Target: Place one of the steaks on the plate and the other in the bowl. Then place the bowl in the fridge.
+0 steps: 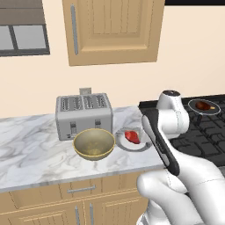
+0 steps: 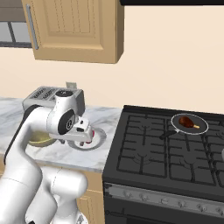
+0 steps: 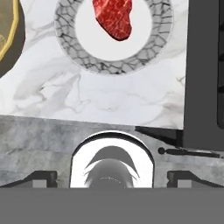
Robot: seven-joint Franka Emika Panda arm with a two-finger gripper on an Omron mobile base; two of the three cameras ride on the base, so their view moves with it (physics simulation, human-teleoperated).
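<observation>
A bright red steak lies on the silvery plate with the ribbed grey rim, on the marble counter. Left of the plate stands the tan-yellow bowl, empty. The dark reddish-brown steak rests in a small frying pan at the back of the stove. My gripper hovers well above the counter's front edge, short of the plate, pointing down. Its fingertips are spread wide and nothing is between them. The fridge is out of view.
A steel four-slot toaster stands behind the bowl against the wall. The black gas stove adjoins the counter on the right. A wooden wall cabinet hangs overhead. My own arm covers the counter's right end in the left base view.
</observation>
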